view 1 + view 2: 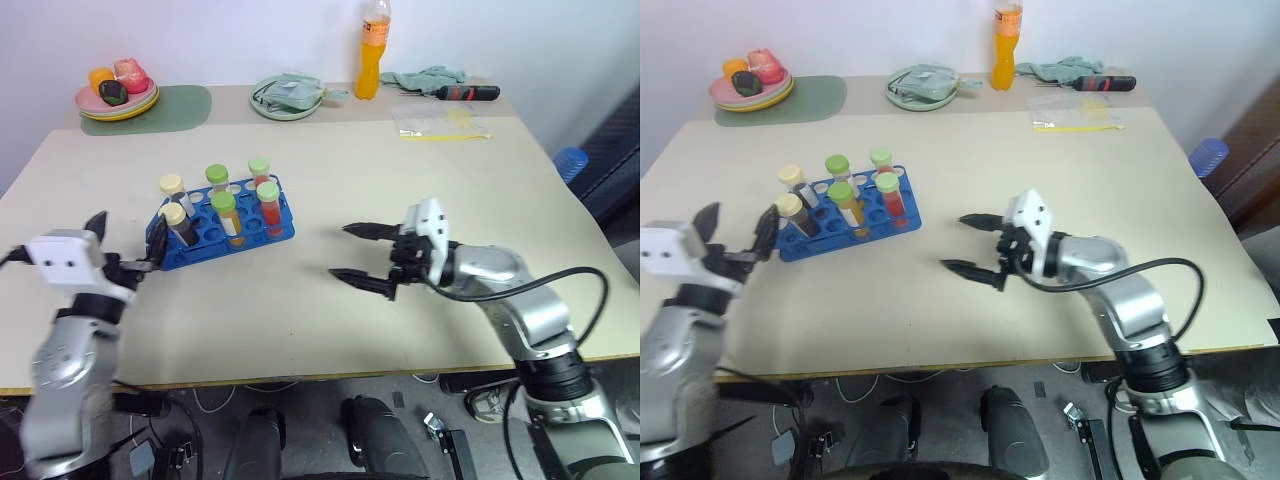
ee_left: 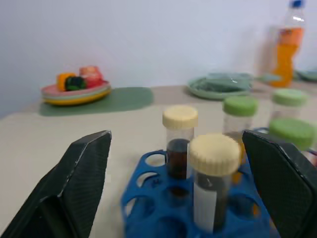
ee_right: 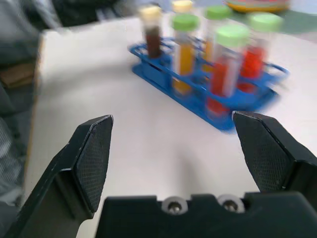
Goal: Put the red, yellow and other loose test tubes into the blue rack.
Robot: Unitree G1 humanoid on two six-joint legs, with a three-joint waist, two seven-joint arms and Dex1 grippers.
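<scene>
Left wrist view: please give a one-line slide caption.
Open left gripper facing cream-capped tubes standing in the blue rack.

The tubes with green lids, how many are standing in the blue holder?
4, all upright in the blue rack: two at the back, two in front. Two cream-capped tubes stand at the left end.

Six capped tubes [image 1: 222, 203], one rack [image 1: 283, 229]
</scene>
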